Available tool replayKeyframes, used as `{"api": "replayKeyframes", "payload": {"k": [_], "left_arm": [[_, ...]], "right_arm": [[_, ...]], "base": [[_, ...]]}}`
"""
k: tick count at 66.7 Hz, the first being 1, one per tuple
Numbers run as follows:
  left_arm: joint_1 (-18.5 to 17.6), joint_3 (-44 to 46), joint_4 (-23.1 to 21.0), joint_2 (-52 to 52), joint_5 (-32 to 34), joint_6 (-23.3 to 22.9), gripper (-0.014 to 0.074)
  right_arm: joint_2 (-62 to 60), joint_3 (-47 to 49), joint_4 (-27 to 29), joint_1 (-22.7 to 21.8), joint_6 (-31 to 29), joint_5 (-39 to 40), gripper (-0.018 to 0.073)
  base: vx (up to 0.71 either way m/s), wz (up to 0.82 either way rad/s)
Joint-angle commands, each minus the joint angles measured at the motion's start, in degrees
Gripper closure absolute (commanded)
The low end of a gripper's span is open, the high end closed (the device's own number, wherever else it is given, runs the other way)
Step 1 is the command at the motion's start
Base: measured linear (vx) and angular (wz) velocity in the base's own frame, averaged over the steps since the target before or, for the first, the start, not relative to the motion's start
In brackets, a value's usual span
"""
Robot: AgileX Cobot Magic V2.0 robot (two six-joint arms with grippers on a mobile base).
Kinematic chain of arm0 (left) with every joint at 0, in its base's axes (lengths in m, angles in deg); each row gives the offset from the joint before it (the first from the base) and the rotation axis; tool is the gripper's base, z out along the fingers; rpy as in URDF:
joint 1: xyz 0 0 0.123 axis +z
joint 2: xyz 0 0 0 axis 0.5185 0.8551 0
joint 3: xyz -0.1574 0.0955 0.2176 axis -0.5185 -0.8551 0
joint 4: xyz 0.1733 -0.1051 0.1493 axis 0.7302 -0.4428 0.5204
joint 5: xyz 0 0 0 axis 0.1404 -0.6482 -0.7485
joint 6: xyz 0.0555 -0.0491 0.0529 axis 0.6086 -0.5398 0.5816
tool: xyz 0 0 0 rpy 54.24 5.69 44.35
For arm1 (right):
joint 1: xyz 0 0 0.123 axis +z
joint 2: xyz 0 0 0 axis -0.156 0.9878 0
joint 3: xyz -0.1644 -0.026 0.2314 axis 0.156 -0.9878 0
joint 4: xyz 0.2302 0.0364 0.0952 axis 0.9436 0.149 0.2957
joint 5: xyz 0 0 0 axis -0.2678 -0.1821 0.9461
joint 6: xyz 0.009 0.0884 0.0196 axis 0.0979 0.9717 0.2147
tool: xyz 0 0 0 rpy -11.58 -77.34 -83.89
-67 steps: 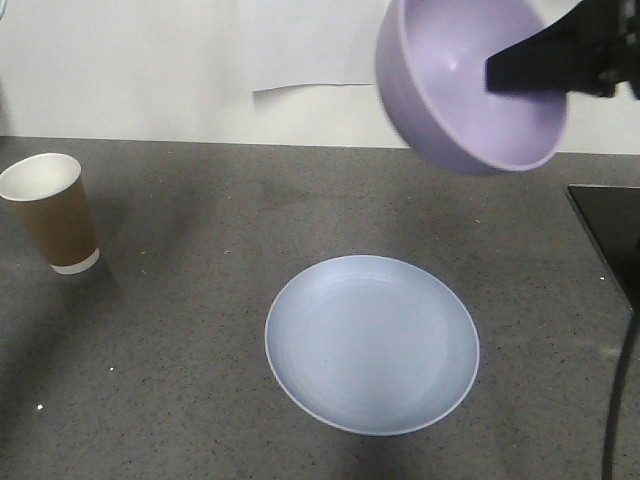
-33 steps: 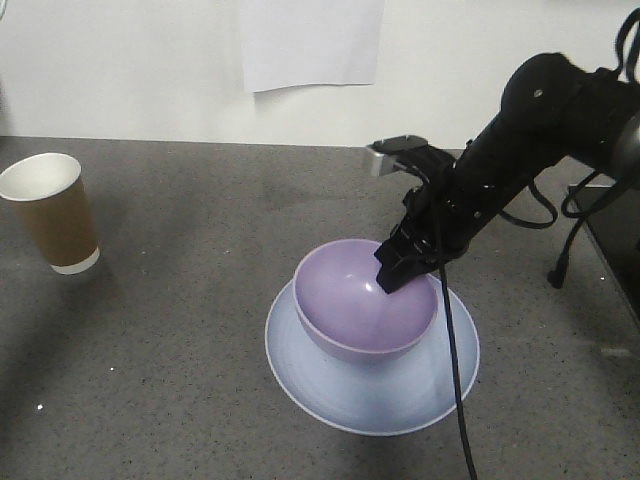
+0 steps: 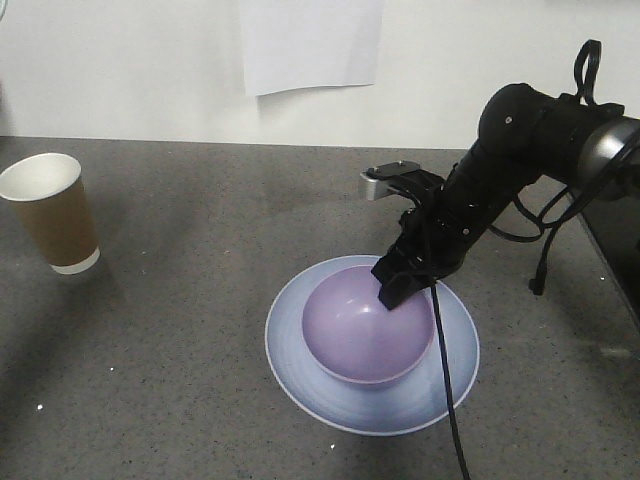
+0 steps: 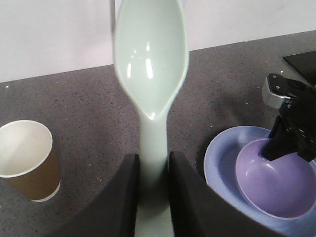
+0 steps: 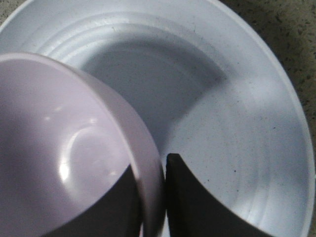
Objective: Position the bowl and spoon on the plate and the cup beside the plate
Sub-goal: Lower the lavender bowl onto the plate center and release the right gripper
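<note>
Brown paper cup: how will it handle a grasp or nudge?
The cup looks empty, so probably light and easily shoved. Tall with a narrower base: a high push may tip it. Paper wall likely dents under a hard pinch.

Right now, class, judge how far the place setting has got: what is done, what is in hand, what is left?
Done, nearly: the bowl sits on the plate, though the right gripper has its jaws shut on the rim. In hand: the left gripper holds the spoon. Left: release the bowl, put the spoon on the plate, bring the cup, standing well apart, beside it.
</note>
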State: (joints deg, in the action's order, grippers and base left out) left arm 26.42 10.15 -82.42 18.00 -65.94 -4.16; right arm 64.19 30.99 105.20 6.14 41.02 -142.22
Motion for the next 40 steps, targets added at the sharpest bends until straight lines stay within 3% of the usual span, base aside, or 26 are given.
{"api": "replayKeyframes", "payload": {"k": [1, 18, 40], "left_arm": [[0.0, 1.4, -1.5, -0.8, 4.0, 0.0, 0.0603], [0.0, 1.4, -1.5, -0.8, 3.8, 0.0, 0.0603], [0.0, 1.4, -1.5, -0.8, 2.9, 0.0, 0.0603]], "right_arm": [[-2.8, 1.5, 1.4, 0.1, -0.3, 0.6, 0.0364], [-3.4, 1.8, 1.5, 0.1, 0.0, 1.6, 0.0162], [-10.0, 11.4, 0.9, -0.2, 4.2, 0.3, 0.016]], "base": [[0.0, 0.0], [0.0, 0.0], [0.0, 0.0]]}}
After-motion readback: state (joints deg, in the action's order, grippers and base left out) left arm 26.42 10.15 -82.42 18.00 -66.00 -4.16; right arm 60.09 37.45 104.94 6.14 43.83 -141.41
